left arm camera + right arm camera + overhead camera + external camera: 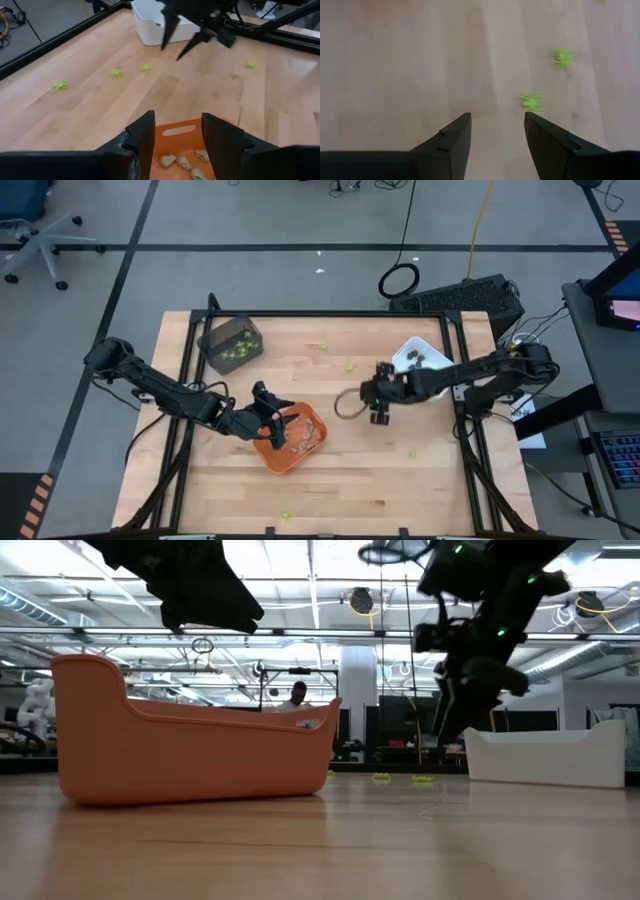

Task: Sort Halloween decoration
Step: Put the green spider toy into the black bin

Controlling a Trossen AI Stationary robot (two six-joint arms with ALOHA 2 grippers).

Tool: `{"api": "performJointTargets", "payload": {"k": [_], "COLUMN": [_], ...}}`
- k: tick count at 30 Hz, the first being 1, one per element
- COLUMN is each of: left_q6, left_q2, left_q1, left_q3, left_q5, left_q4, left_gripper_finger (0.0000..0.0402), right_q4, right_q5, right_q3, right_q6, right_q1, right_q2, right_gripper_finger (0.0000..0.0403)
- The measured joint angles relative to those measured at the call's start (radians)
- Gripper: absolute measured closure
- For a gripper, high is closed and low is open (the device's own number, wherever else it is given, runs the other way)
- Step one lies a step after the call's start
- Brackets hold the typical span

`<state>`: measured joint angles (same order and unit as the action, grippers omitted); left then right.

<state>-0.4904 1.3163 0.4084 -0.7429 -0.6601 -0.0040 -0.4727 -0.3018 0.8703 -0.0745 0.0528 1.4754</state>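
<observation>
Halloween decoration pieces lie scattered over the wooden surface [330, 480] and in three trays. Lime-green spiders [116, 73] rest loose on the bare wood between the trays, two of them [531, 102] just ahead of the right arm's fingers [452, 142]. Tan-grey skull-like pieces [183, 161] sit inside the orange tray [292, 438], left of the surface's centre. Green pieces fill the dark grey tray [231, 344] near the far left corner, and dark pieces lie in the white tray [419, 357] on the right.

Hovering over the far rim of the orange tray, the left gripper [268, 420] has its fingers [220, 140] spread apart with nothing between them. The right gripper [379, 405] hangs above the bare wood between the orange and white trays, pointing down, its fingers likewise parted and empty. In the low view a person [297, 696] shows far off in the room behind the orange tray.
</observation>
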Motion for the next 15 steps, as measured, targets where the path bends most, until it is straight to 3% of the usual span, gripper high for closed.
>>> {"api": "performJointTargets", "payload": {"k": [7, 15], "left_q6": [0.000, 0.002], "left_q2": [0.000, 0.000], "left_q1": [0.000, 0.000], "left_q3": [0.000, 0.000], "left_q5": [0.000, -0.002], "left_q4": [0.002, 0.006], "left_gripper_finger": [0.0242, 0.0242], "right_q4": [0.068, 0.065], "right_q5": [0.123, 0.150], "right_q3": [0.002, 0.023], "right_q6": [0.145, 0.244], "right_q1": [-0.129, -0.213], "right_q2": [0.039, 0.132], "right_gripper_finger": [0.0234, 0.0234]}}
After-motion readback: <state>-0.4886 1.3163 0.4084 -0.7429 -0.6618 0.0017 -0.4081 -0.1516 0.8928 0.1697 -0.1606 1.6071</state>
